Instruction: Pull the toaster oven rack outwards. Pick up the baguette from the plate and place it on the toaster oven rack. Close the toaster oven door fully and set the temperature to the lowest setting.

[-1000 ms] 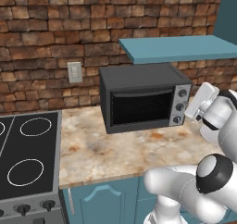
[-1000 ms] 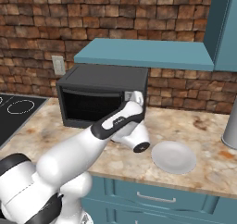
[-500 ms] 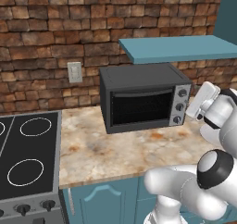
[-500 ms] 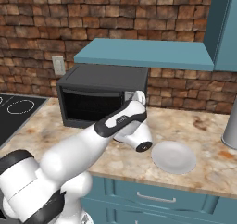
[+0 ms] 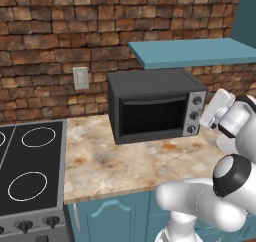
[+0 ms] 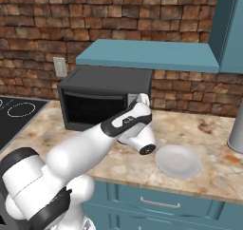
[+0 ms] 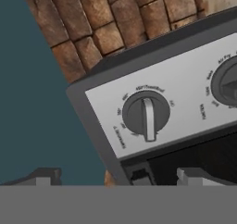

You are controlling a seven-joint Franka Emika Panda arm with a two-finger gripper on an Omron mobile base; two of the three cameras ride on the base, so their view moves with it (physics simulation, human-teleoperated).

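The toaster oven (image 5: 156, 105) sits far back on the tabletop (image 5: 145, 163) with its door (image 5: 152, 116) shut, and your spread fingers (image 7: 190, 176) face the left knob (image 7: 146, 113), likely stiff and small, so pinch its raised pointer bar, not the rim.

Stovetop (image 5: 27, 176) left; teal shelf (image 5: 195, 52) above counter (image 5: 135, 161).

From the left base view, the white arm rises at five o'clock, bends at a dark elbow joint and reaches up toward two o'clock, its wrist tilted and pointing to ten o'clock. In the hand view the gripper (image 7: 115, 177) is spread wide, holding nothing, with both dark fingers (image 7: 44, 176) low at six o'clock.
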